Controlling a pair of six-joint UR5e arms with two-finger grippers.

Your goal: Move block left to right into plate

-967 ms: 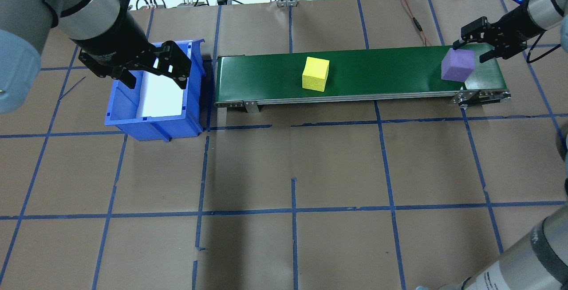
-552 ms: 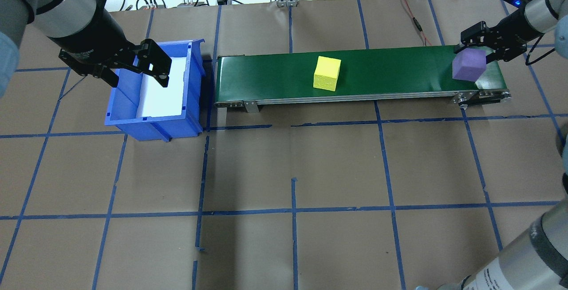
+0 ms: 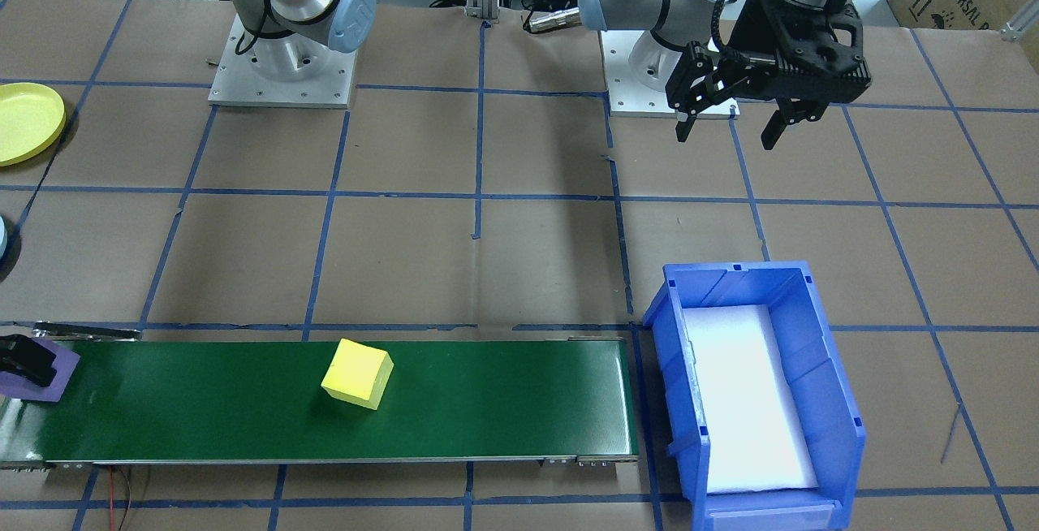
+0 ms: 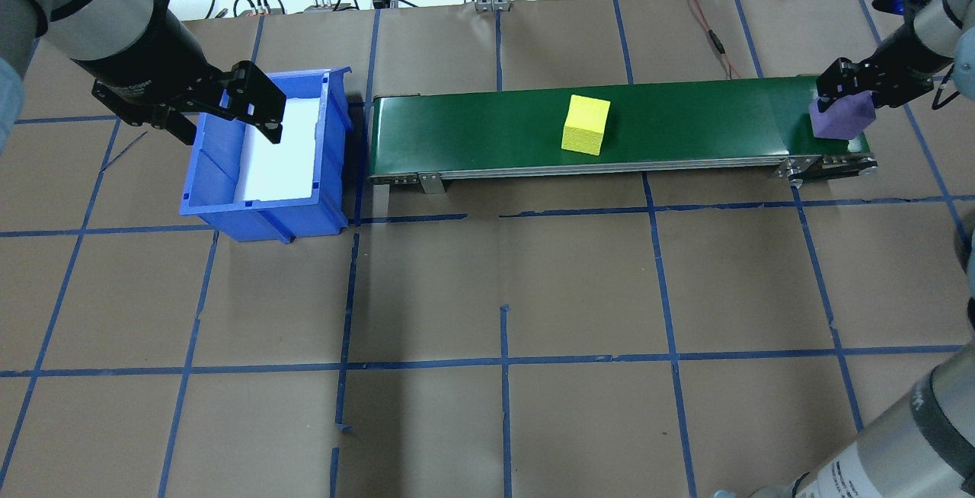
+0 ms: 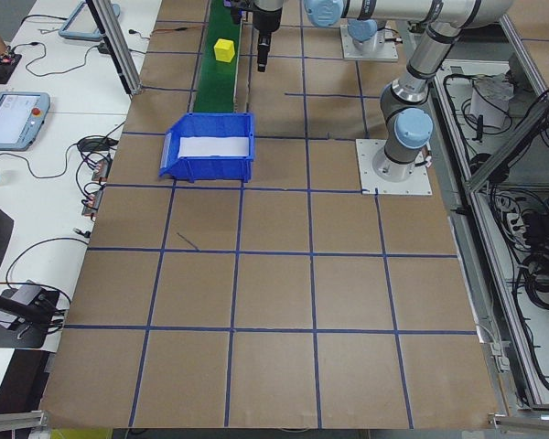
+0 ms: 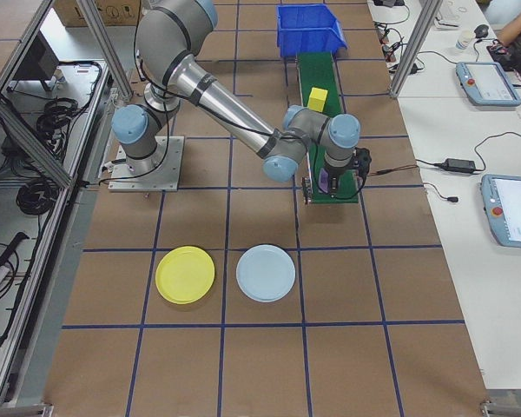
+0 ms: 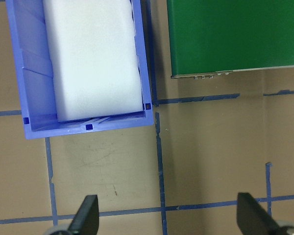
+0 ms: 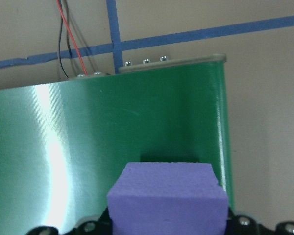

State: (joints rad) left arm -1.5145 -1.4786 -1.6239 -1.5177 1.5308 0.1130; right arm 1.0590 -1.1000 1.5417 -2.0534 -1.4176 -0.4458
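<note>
Right now the right hand point(image 4: 844, 98) is clamped on the purple foam cube point(image 4: 840, 117) at the right end of the green conveyor belt point(image 4: 685, 121); the pick-up step looks underway. Next it likely must lift clear and carry the cube to a round plate, the yellow plate point(image 6: 185, 274) or the pale blue plate point(image 6: 266, 273). The left hand point(image 3: 726, 121), fingers apart and empty, hangs by the blue plastic bin point(image 4: 199, 178), while a yellow foam cube point(image 4: 586, 125) sits mid-belt.

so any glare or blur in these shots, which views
Right wrist view: a bright glare streak on the green belt, and the purple block looks soft up close. Overhead view: broad soft shadows on the brown table paper. Left wrist view is sharp.
</note>
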